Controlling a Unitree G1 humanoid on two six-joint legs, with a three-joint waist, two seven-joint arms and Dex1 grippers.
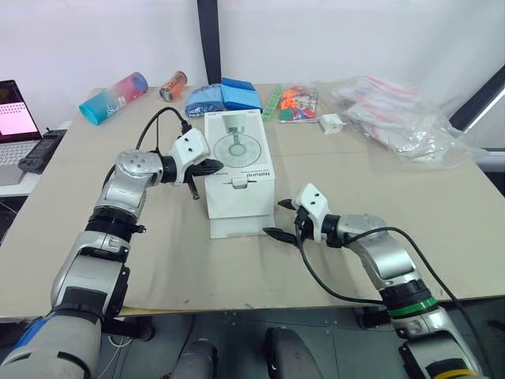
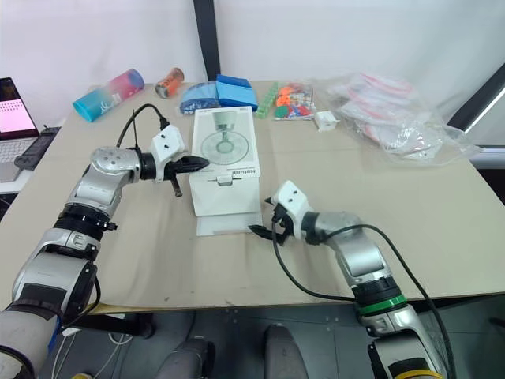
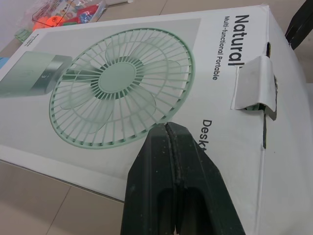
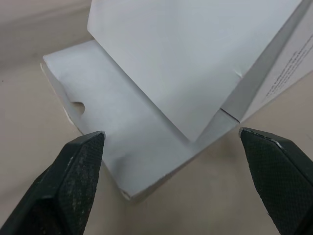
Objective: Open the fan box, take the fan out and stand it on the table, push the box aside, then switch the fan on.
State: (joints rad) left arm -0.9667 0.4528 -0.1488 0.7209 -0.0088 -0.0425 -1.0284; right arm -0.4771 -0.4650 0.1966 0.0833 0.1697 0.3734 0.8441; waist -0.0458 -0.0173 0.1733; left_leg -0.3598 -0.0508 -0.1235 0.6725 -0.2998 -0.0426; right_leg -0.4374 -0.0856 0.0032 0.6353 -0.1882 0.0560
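Observation:
The white fan box (image 1: 237, 170) lies flat mid-table, with a green fan pictured on its top (image 3: 117, 88). At its near end a flap (image 1: 235, 228) lies folded down on the table, and in the right wrist view this flap (image 4: 132, 142) spreads out below a white end panel. My left gripper (image 1: 211, 167) is shut, its fingers (image 3: 171, 161) pressed together against the box's left top edge. My right gripper (image 1: 278, 219) is open just right of the near flap, its fingertips (image 4: 78, 171) wide apart with nothing between them.
Along the back edge stand a blue-pink tumbler (image 1: 114, 96), a can (image 1: 173, 85), blue packets (image 1: 225, 96), colourful small items (image 1: 292, 103) and plastic bags (image 1: 402, 118). A laptop (image 1: 12, 118) sits off the table's left side. Bare tabletop lies right of the box.

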